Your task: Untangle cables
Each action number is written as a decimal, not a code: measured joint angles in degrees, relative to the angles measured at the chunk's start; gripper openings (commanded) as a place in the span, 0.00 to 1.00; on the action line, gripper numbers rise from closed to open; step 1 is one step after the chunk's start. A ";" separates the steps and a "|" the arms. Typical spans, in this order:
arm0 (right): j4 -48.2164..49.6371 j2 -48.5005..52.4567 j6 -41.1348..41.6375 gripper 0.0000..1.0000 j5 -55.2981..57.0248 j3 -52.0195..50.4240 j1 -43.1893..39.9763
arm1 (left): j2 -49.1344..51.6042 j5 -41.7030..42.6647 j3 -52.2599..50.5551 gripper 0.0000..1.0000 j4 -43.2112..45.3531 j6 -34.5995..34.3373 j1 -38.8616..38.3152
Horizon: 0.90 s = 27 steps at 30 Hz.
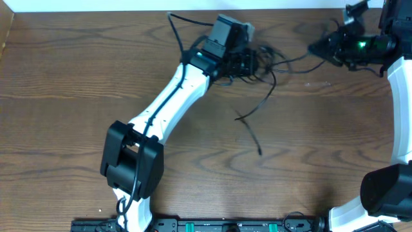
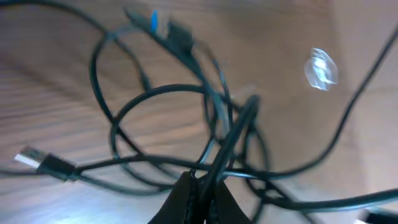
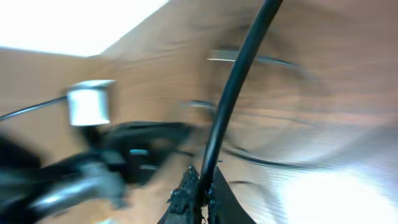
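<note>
A knot of thin black cables (image 1: 261, 64) is held in the air over the far part of a wooden table (image 1: 77, 71), about midway along it. One loose tail trails toward the near side, and another strand runs right toward the right arm. The left gripper (image 2: 200, 190) is clenched at the knot. Its wrist view shows the tips pinched where what look like several strands cross, though blur makes the count uncertain. Around them lie overlapping loops and a plug (image 2: 38, 160). The right gripper (image 3: 198, 193) is clenched on one black strand that rises from its tips, with a silver plug (image 3: 90, 102) nearby. The main risk is that pulling the arms apart cinches the knot tighter, because the left grip probably holds crossed strands rather than one. A plug could also catch in a loop and drag the clump along. The thin strand could slip from either pinch if tension builds sharply.
</note>
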 measured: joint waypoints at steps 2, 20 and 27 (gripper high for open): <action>-1.64 0.00 0.04 0.01 6.56 0.00 0.09 | -0.63 -2.56 0.00 0.07 -1.03 0.94 0.83; -4.26 0.00 0.81 0.07 29.75 0.00 -2.86 | -24.63 -15.02 -0.04 0.08 -2.99 6.01 4.13; -4.24 0.02 -4.98 0.59 18.40 0.00 -2.64 | -22.97 -15.80 0.00 0.57 -11.08 8.48 4.13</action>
